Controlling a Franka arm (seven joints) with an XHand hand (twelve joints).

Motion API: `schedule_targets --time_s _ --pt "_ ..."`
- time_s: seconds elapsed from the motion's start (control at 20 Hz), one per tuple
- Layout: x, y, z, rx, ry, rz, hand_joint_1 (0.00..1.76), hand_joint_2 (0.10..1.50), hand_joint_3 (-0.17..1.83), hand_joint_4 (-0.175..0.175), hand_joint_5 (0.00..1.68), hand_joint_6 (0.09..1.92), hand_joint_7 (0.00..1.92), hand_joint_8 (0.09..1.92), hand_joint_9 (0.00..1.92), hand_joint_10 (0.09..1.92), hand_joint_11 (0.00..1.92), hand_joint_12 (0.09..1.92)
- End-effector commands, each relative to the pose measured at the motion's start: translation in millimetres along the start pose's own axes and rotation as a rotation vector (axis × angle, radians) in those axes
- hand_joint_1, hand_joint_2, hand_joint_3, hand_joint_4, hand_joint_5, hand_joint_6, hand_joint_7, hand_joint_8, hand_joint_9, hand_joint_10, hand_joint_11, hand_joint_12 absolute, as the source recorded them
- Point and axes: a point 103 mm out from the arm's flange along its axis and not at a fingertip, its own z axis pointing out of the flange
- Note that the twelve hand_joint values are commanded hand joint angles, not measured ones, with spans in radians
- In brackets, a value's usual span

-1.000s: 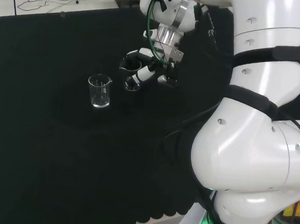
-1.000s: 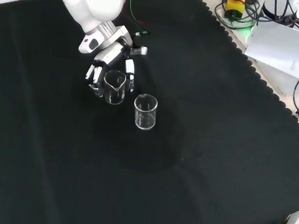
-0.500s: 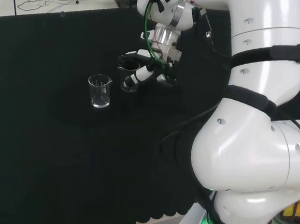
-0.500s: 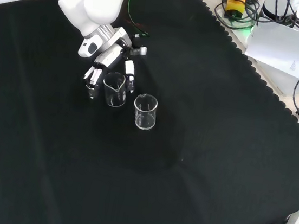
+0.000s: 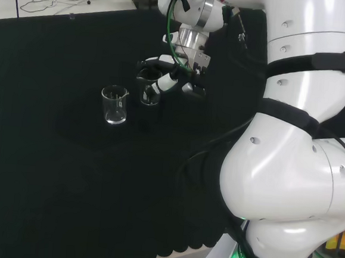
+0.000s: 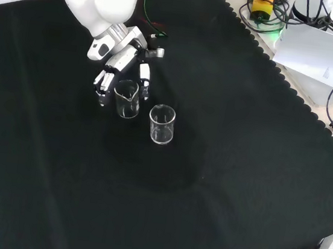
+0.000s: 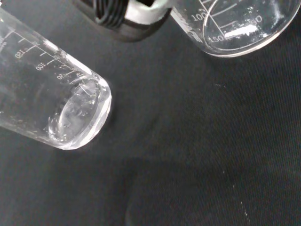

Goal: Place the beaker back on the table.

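The hand (image 6: 120, 64) curls around a clear beaker (image 6: 127, 99) (upright) beside a second beaker (image 6: 161, 124) on the counter (image 6: 243, 140).

1. The arm (image 5: 291, 144) has big glossy white rounded links with black bands.
2. A green cable (image 5: 171, 36) loops past its silver wrist.
3. The hand (image 6: 122, 64) is black and white.

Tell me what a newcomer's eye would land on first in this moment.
First the arm's big white links at the head view's right. Next, in the front view, the black and white robot hand reaching down from the top left, its fingers around a clear beaker on the black cloth. A second clear beaker stands free just right of it, empty as far as I can tell.
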Motion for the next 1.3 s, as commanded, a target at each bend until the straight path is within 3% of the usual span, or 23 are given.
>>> schedule_targets --time_s 0.05,0.4,0.85,1.3 --pt "3 -9 -4 0.003 -0.010 0.002 0.94 0.84 -0.17 -0.058 0.24 0.09 0.01 0.65 0.41 0.09 0.00 1.30" --pt "20 -31 -31 -0.048 -0.048 0.009 0.92 0.83 -0.17 -0.060 0.24 0.09 0.00 0.64 0.40 0.09 0.00 1.29" --pt "52 -77 -68 -0.177 -0.126 0.037 0.91 0.84 -0.17 -0.064 0.28 0.09 0.05 0.68 0.45 0.09 0.00 1.34" --pt "74 -123 -79 -0.210 -0.175 0.068 0.92 0.85 -0.17 -0.066 0.30 0.09 0.08 0.69 0.48 0.09 0.00 1.37"
